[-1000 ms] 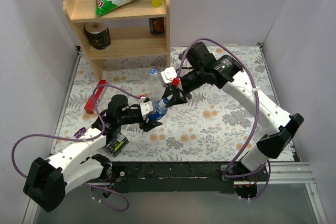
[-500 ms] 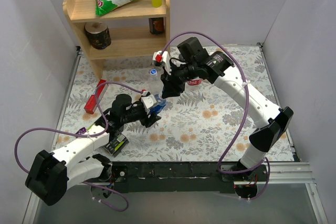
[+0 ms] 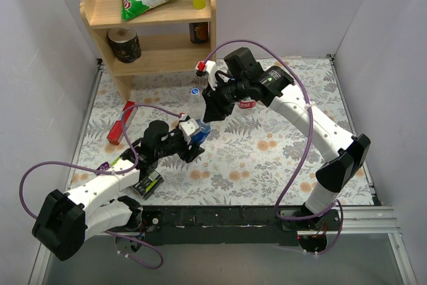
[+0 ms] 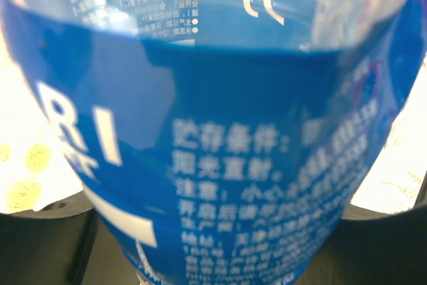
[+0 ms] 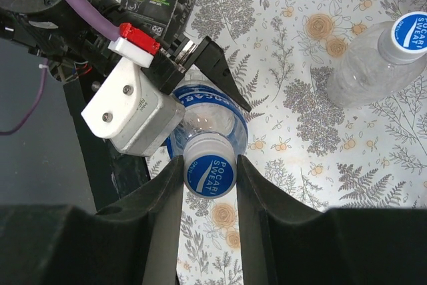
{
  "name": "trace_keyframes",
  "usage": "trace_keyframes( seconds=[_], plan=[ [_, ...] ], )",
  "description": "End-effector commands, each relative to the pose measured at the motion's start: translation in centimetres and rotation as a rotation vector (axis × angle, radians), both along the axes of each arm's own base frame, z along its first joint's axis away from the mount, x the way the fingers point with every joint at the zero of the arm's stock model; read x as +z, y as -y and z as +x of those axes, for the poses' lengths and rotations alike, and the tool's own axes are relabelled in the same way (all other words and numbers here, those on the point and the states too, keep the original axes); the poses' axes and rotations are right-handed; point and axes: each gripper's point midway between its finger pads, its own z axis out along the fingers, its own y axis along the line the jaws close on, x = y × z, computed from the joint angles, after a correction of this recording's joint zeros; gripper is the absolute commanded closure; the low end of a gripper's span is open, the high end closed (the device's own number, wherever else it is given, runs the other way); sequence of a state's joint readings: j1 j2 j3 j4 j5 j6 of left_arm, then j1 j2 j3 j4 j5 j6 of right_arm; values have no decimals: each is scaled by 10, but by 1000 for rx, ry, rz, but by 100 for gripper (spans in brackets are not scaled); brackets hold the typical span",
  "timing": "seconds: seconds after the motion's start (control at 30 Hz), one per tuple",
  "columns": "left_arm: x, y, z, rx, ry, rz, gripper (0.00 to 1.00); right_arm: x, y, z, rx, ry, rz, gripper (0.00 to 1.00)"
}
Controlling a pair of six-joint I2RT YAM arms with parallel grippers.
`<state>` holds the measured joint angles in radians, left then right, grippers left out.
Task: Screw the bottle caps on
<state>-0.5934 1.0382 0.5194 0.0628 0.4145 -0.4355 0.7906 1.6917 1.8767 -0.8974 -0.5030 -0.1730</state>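
Right pincer (image 5: pixel 209 163), its fingers pressed against both sides of the blue-white Pocari Sweat cap (image 5: pixel 211 174), which sits on the bottle neck directly between them. Beneath it, the left pincer (image 3: pixel 193 139) clamps the blue-labelled bottle (image 4: pixel 227 165); we judge this keeps the body from turning with the cap. Well apart from the right pincer, a 2nd bottle (image 5: pixel 360 75) already wears a 2nd cap (image 5: pixel 408 31).

Top external: up high behind the arm bases, looking down over the whole floral table (image 3: pixel 280 158), shelf (image 3: pixel 157 28) at upper left. Left wrist: jammed against the blue bottle (image 4: pixel 220 165), label filling the frame. Right wrist: straight down onto that same bottle's cap (image 5: pixel 210 173), near centre. Same bottle mid-frame in the top view too.
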Motion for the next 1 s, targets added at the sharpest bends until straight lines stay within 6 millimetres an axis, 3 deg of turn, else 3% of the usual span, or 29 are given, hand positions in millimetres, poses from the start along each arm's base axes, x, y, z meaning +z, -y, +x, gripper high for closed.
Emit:
trace_keyframes(
  seconds=[0.0, 0.2, 0.4, 0.6, 0.73, 0.9, 0.97],
  plan=[
    [57, 17, 6, -7, 123, -167, 100, -16, -9, 0, -28, -47, -28, 81],
    [51, 19, -2, -46, 106, -173, 100, -25, -13, -15, 32, -123, -13, 76],
    [35, 18, -8, -60, 72, -149, 100, -13, -20, -14, 83, -86, 36, 68],
    [18, 18, -23, -108, 4, -132, 100, 13, -26, -14, 165, 2, 106, 50],
    [12, 20, -33, -154, -36, -127, 100, 26, -27, -18, 203, 32, 140, 23],
    [5, 19, -38, -172, -50, -117, 100, 43, -26, -22, 245, 78, 183, 12],
    [1, 19, -43, -200, -59, -105, 100, 64, -25, -24, 286, 146, 237, 9]
  ],
)
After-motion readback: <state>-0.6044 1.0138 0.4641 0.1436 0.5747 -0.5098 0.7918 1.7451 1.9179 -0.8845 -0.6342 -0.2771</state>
